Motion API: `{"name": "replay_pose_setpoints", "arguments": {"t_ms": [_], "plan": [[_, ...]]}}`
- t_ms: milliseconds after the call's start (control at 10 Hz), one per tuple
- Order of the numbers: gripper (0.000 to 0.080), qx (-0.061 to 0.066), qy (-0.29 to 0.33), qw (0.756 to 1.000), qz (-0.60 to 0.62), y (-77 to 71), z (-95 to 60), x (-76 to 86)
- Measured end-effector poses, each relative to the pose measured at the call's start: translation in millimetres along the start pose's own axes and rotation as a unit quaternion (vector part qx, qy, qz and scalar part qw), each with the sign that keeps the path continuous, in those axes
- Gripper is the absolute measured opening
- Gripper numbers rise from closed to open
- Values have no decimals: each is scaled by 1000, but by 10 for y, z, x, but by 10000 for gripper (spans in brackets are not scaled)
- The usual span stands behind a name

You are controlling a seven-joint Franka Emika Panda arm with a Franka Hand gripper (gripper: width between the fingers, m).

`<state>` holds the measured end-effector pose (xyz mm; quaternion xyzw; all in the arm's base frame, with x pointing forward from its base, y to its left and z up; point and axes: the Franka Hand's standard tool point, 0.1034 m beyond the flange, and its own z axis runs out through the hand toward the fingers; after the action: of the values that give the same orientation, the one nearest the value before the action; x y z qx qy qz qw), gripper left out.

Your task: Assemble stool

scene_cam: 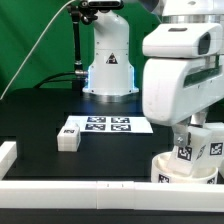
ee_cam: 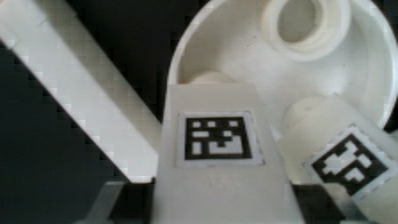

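A: Where is the seat [scene_cam: 168, 172]?
B: At five o'clock in the exterior view, beside the rail [scene_cam: 80, 190].
A: And the claw [scene_cam: 192, 140]?
B: Closed tight on an upright leg [ee_cam: 217, 140], over the seat. A loose leg [scene_cam: 68, 138] lies at nine o'clock.

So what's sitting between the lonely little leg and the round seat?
Nothing: in the exterior view only bare black table separates the loose leg from the seat. The marker board lies farther back.
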<state>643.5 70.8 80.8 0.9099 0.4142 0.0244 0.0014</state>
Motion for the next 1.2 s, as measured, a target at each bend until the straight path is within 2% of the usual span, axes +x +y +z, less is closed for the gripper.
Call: {"name": "replay_pose_setpoints", "arguments": {"t_ms": [300, 400, 600, 700, 900, 1200], "plan": [[342, -1, 4, 994, 107, -2, 1, 5], [342, -12, 40, 983, 178, -6, -1, 6], [342, -10, 76, 949, 305, -31, 3, 0], [342, -15, 94, 932, 349, -56, 7, 40], [342, -3, 99, 898, 430, -141, 17, 120], [342, 13, 121, 834, 538, -157, 26, 210]]}}
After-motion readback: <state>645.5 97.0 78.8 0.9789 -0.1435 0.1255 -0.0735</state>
